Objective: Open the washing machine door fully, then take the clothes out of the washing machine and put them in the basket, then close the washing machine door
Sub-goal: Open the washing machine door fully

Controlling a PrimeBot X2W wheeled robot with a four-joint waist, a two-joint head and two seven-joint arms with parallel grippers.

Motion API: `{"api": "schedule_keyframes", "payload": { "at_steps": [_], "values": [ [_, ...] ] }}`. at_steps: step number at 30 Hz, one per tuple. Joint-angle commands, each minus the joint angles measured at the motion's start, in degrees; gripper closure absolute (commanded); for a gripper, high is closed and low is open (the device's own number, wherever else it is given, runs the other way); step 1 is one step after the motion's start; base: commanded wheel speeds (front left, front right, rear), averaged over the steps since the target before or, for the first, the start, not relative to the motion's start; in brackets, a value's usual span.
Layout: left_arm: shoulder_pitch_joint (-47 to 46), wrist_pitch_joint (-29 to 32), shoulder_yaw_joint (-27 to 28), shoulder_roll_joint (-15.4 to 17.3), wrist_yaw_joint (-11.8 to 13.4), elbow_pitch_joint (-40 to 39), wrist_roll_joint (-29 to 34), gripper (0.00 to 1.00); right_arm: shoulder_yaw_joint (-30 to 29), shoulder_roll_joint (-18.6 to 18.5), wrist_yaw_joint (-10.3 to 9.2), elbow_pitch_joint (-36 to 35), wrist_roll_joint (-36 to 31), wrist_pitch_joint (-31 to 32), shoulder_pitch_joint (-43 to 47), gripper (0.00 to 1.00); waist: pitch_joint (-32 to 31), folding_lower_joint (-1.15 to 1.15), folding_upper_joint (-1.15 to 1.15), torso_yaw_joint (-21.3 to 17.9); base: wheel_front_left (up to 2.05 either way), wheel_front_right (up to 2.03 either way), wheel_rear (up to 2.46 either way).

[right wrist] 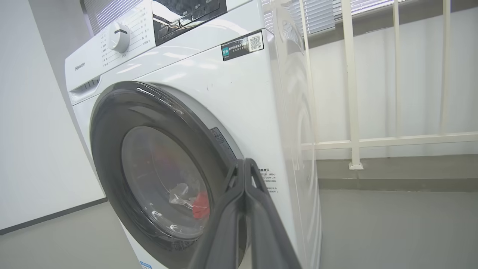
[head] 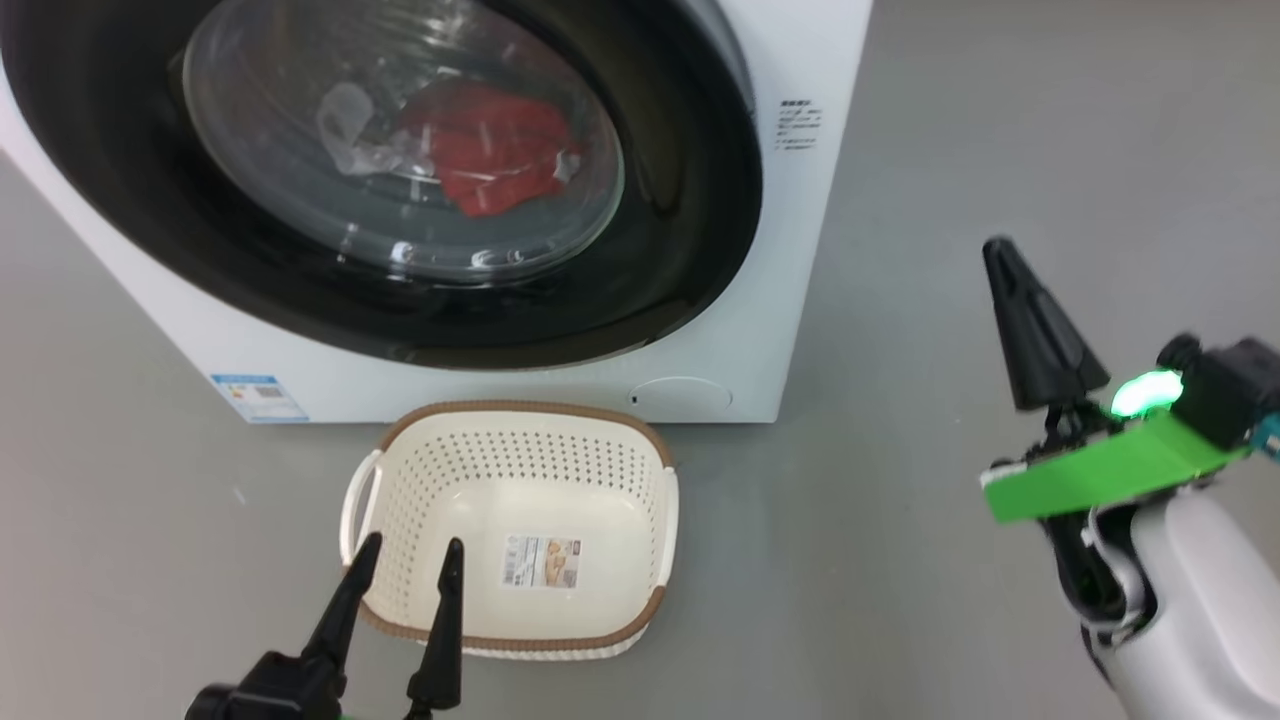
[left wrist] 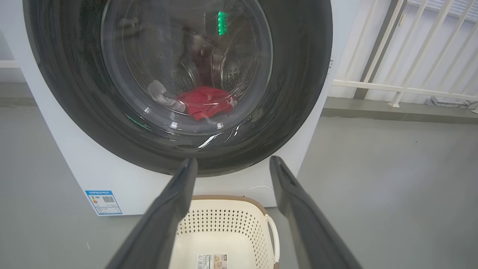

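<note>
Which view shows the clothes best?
The head view: the clothes appear largest through the washing machine door glass, red beside white. The left wrist view shows them smaller; the right wrist view, just a small red and white patch beside the right gripper.

The round washing machine door (head: 690, 230) has a glossy, mirror-smooth black frame around a bulging clear-glass bowl. The white box-shaped washing machine (head: 800, 60) has a smooth, faintly shiny casing; its drum (left wrist: 233, 73) is perforated steel. The bright red clothes (head: 495, 150) are creased fabric. At six o'clock from the door, the small cream basket (head: 520, 470) is perforated plastic with a brown woven-look rim and a paper label (head: 541, 562). The grey floor (head: 1000, 120) is matt.
</note>
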Motion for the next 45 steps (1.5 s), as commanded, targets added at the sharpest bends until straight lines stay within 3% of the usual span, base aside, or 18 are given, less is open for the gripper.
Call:
{"api": "schedule_keyframes", "payload": {
  "at_steps": [1,11,18,32,38,45],
  "values": [
    [-2.3,-0.7,1.4,0.4,-0.1,-1.7,-0.2,0.00,1.2,-0.8,0.02,-1.0,1.0,-0.4,-2.9,1.00,1.9,0.00,0.00,2.0,0.00,0.00,0.00],
    [-4.6,-0.7,1.4,0.4,-0.2,-1.8,0.1,0.00,2.2,-3.4,0.02,2.4,6.2,-0.4,-14.0,1.00,5.5,0.00,0.00,4.5,0.00,0.00,0.00],
    [-6.3,-0.7,1.2,0.4,-0.8,-1.5,0.4,0.00,5.1,-4.9,0.02,6.7,13.4,-0.4,-21.2,1.00,8.2,0.00,0.00,5.7,0.00,0.00,0.00],
    [-8.5,-0.7,0.6,0.4,-1.2,-0.8,-0.4,0.00,21.6,-12.2,0.02,14.6,36.9,1.9,-34.1,1.00,11.9,0.00,0.00,7.8,0.00,0.00,0.00],
    [-9.2,-0.7,0.4,0.4,-1.3,-1.0,-0.6,0.00,24.0,-13.8,0.02,15.3,44.9,4.6,-37.6,1.00,13.5,0.00,0.00,8.1,0.00,0.00,0.00],
    [-10.8,-0.7,-0.3,0.4,-1.4,-1.2,-1.0,0.00,24.3,-14.7,0.02,14.8,56.3,14.4,-41.7,1.00,16.0,0.00,0.00,8.6,0.00,0.00,0.00]
  ]
}}
